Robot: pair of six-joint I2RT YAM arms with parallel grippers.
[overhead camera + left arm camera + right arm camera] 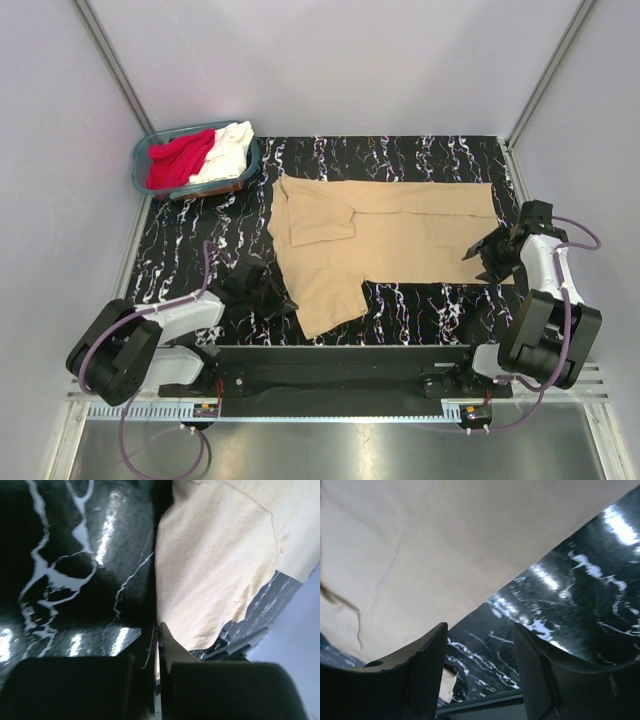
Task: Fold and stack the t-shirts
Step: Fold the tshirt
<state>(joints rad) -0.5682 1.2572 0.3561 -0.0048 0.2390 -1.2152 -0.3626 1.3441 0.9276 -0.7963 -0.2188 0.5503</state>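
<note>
Tan t-shirt (400, 235) lies spread across the middle of the worktop (420, 310). Left fingers (75, 685) are pinched together on its near left edge (a sliver of cloth caught between them). Right fingers (425, 670) stand apart at its right edge, gripping nothing. Beyond its far left corner, the red t-shirt (178, 160) and white t-shirt (228, 150) lie heaped in the teal basket (138, 172).

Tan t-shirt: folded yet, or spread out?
Mostly spread: the tan t-shirt lies flat on the table, with only its far side and one sleeve folded over the body.
</note>
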